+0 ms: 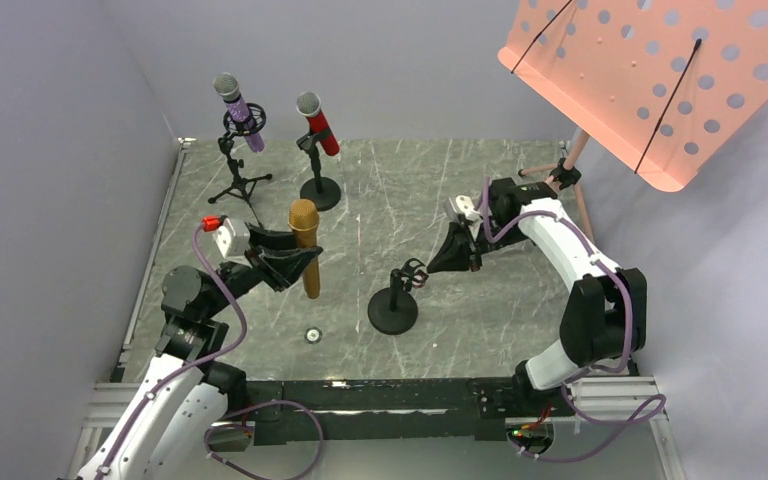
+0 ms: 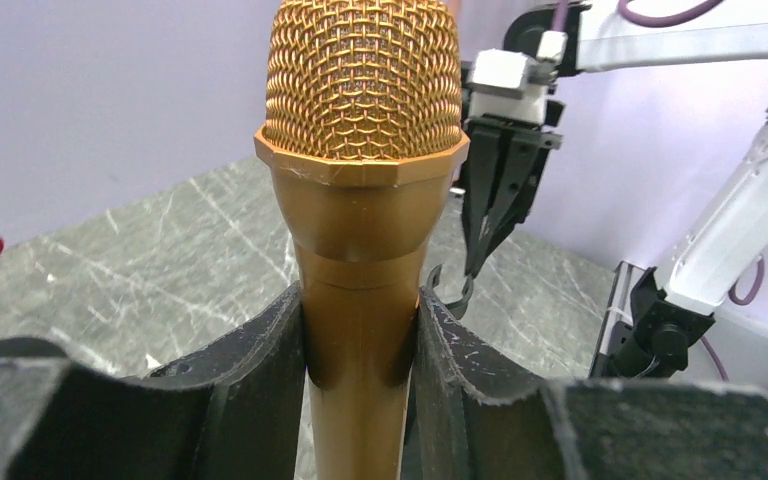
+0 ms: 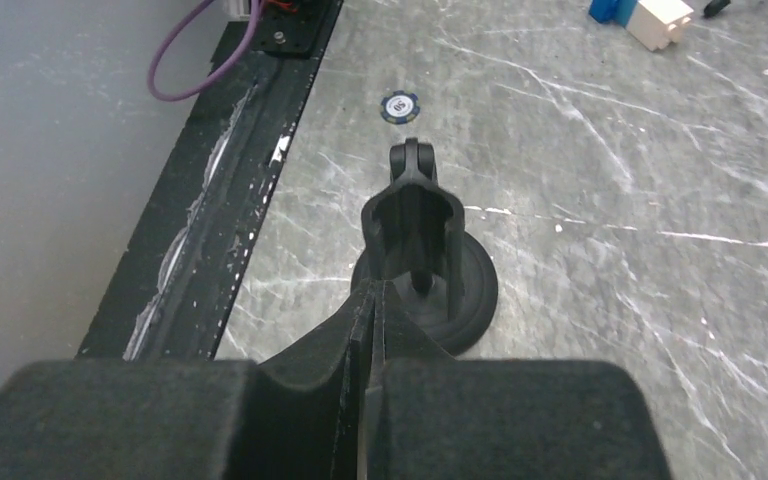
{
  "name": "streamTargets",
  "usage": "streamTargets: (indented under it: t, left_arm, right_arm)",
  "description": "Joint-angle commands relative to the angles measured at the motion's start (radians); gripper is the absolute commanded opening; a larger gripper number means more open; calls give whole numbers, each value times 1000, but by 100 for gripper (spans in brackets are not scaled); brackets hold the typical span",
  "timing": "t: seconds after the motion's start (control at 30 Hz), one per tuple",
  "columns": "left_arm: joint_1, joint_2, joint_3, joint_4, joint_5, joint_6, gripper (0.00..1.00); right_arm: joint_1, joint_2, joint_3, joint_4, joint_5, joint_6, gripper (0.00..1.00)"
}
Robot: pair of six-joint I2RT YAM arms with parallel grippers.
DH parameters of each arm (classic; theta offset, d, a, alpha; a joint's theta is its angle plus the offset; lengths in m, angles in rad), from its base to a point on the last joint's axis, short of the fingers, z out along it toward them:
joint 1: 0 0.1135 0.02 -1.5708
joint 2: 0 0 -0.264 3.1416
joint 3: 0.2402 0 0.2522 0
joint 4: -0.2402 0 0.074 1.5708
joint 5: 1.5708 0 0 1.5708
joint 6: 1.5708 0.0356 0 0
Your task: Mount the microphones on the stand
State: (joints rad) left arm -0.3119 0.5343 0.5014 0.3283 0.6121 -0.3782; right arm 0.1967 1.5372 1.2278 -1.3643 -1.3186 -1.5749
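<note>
While the purple mic and red mic sit clipped toward 11 o'clock on the table, the last mic is in hand. The left gripper clamps the gold mic upright, head up, at 9 o'clock of the empty stand. The right gripper, jaws pressed together on nothing, has its tips at the clip, seemingly to steady it. Next, the gold mic should travel toward 3 o'clock and seat its handle in that clip's open mouth.
</note>
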Motion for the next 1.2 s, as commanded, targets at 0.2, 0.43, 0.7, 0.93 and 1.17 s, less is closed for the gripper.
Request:
streamTargets:
  t: [0.2,0.43,0.7,0.93,1.17]
  left_arm:
    - [-106,27,6,188,-19,24,0]
    - [-152,115,28,306,-30,-2,0]
    - [-286,341,122,524,-106,-12,0]
    - [-385,493,195,640,-172,-2,0]
    - [-465,651,226,809,-243,-28,0]
  right_arm:
    - [89,-87,-59,449,73,437,4]
    - [107,-54,-53,410,85,394,5]
    - [121,-58,-60,396,99,374,27]
    - [121,-64,-67,386,103,362,36]
    - [120,-63,-70,372,102,347,40]
